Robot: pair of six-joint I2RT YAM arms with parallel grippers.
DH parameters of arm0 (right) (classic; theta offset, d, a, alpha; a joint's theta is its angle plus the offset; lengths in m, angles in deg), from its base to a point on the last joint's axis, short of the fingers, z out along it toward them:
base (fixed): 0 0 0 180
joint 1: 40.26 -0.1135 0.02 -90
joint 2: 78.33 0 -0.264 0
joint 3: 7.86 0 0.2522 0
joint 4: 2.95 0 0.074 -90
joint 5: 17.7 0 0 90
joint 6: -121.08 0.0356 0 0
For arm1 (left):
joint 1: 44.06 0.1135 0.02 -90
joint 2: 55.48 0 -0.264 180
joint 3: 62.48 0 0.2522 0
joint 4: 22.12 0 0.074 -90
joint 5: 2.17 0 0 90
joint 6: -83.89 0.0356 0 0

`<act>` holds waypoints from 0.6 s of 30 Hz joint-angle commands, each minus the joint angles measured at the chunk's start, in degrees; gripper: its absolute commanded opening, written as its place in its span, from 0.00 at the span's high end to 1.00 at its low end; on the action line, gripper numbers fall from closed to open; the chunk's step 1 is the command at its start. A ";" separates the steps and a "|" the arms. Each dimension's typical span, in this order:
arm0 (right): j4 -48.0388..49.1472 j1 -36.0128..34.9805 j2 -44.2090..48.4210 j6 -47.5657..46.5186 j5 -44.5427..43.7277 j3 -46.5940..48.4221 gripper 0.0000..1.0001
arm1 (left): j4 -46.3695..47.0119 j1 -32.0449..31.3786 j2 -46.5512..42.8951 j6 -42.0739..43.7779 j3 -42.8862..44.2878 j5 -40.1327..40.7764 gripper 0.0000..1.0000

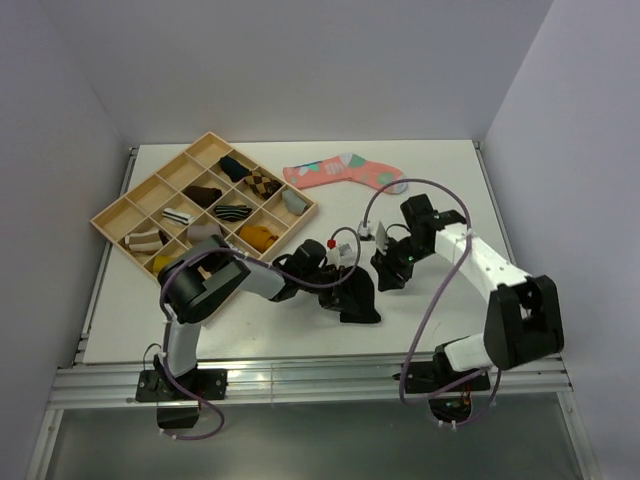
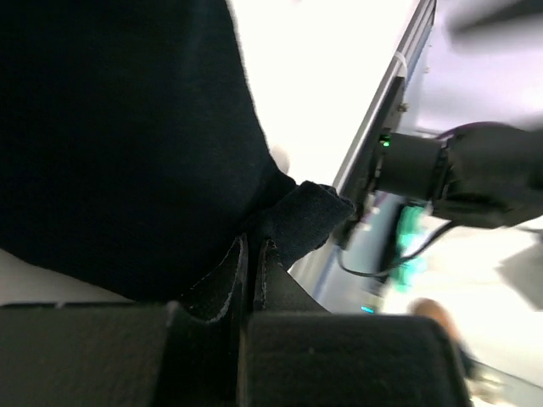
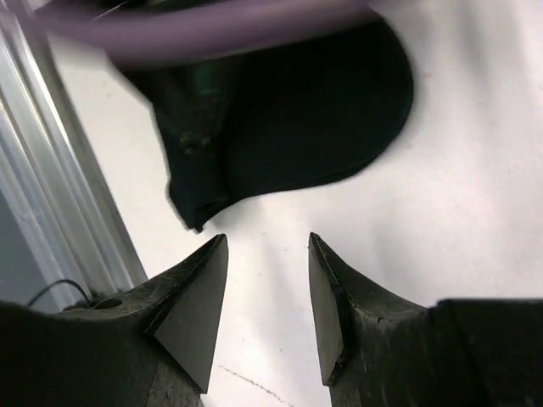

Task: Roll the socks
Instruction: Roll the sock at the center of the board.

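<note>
The plain black sock point(image 1: 360, 303) lies bunched on the white table in front of the arms. My left gripper point(image 1: 338, 288) is down on the sock's left side. In the left wrist view its jaws point(image 2: 252, 243) are closed on a fold of the black sock point(image 2: 127, 127). My right gripper point(image 1: 386, 272) hovers just right of the sock, open and empty. In the right wrist view point(image 3: 267, 242) the black sock point(image 3: 297, 119) lies a short way ahead of the fingertips, with bare table between them. No loose mustard-yellow sock is in view.
A wooden compartment tray point(image 1: 112, 213) at the back left holds several small sock bundles, one of them mustard-coloured point(image 1: 258, 237). A pink patterned sock point(image 1: 340, 172) lies flat at the back centre. The table's front rail point(image 1: 320, 378) runs just in front of the black sock.
</note>
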 commanded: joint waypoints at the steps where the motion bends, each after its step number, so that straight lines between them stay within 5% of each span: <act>1: 1.93 -2.19 7.28 -7.71 2.34 -4.67 0.50 | -16.55 1.47 4.78 -4.89 2.31 -3.62 1.00; 10: 8.70 -10.10 19.44 -14.57 -1.08 -17.77 0.42 | -17.34 3.41 9.88 -10.62 6.09 -8.03 1.00; 18: 17.92 -18.89 22.07 -10.44 -5.48 -23.84 0.41 | -16.99 3.85 9.80 -11.41 6.62 -8.73 1.00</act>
